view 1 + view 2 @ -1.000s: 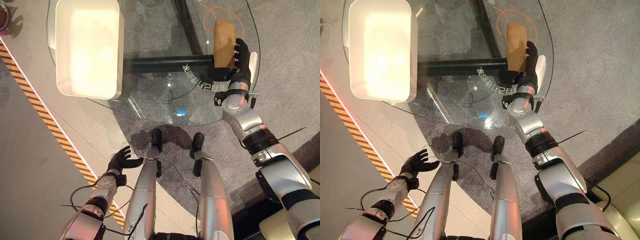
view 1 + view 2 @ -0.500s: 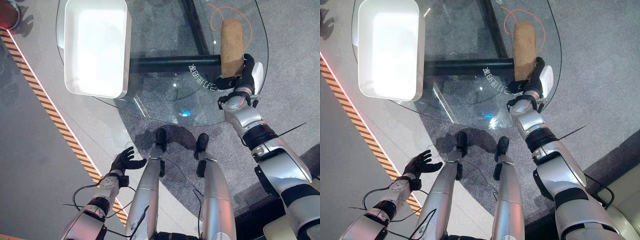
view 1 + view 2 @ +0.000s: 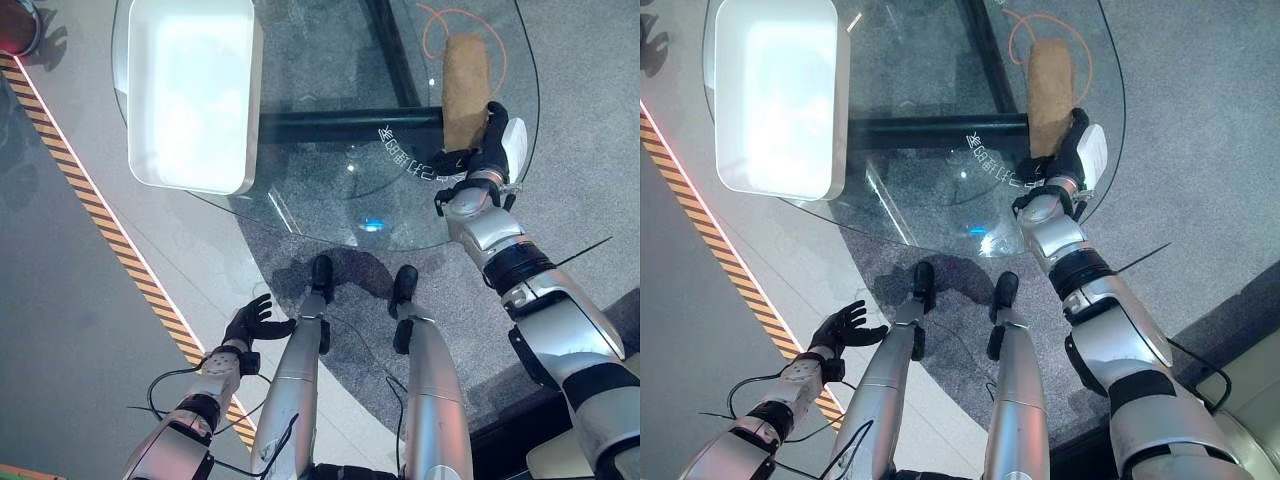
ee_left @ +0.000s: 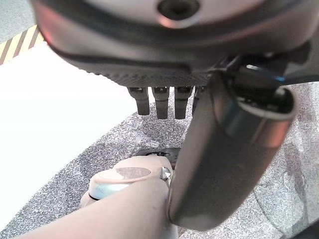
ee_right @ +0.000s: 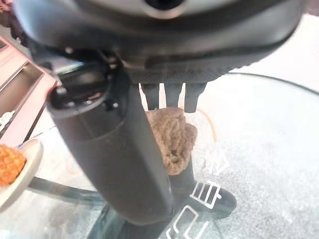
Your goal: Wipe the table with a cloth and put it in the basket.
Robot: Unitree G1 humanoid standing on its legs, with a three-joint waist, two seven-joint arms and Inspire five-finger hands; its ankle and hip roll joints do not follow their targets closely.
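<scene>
Right now your right hand (image 3: 487, 140) reaches over the near right edge of the round glass table (image 3: 330, 190), its fingers (image 5: 167, 94) beside the near end of the brown cloth (image 3: 465, 85), thumb on the cloth's left side. You see the cloth lying rolled lengthwise on the glass, an orange cord (image 3: 440, 20) looping beside its far end. Whether the fingers grip the cloth yet, and how firmly, is hard to make out. Your left hand (image 3: 250, 322) hangs low beside the table, fingers spread and loose, holding nothing. The white basket (image 3: 190, 95) sits on the table's far left, well apart from the cloth.
</scene>
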